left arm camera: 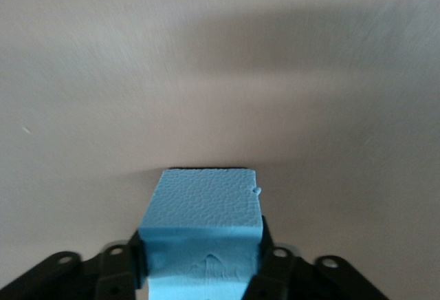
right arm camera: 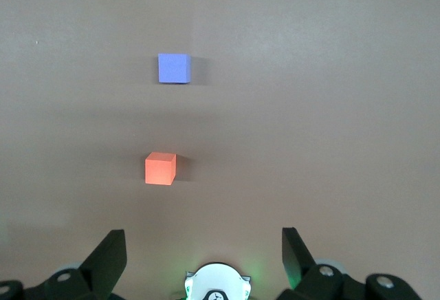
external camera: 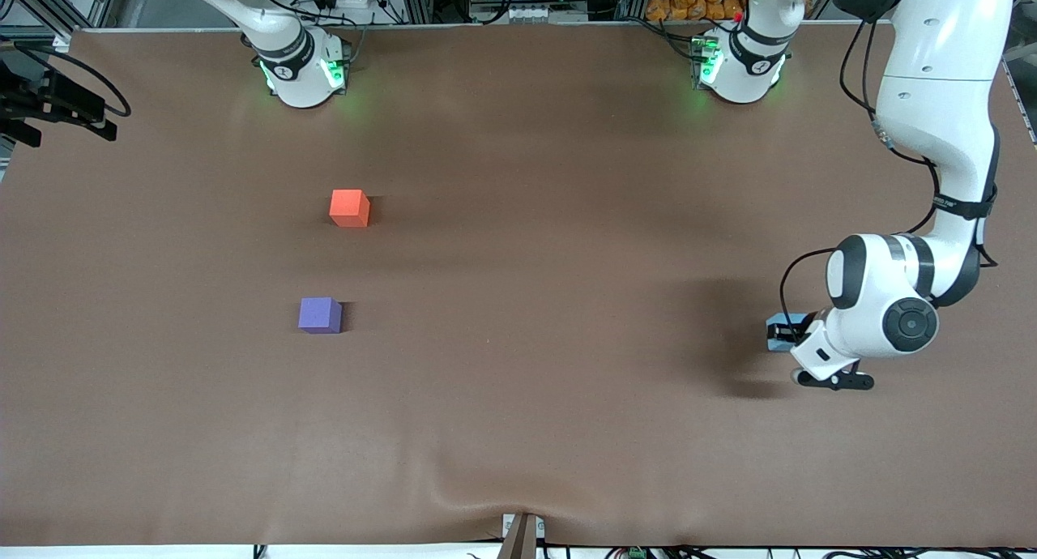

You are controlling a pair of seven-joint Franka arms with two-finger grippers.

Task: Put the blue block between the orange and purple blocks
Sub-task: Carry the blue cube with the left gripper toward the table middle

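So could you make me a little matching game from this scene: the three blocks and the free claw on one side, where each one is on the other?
Things:
1. blue block
2. orange block
3. purple block
4. right claw

Places:
A. on the table, nearer the front camera than its neighbour cube
B. open, up in the air over the orange and purple cubes
C. between the fingers of the left claw, at the left arm's end of the table
D. on the table, closer to the right arm's base

Pairs: 1-C, 2-D, 3-A, 4-B
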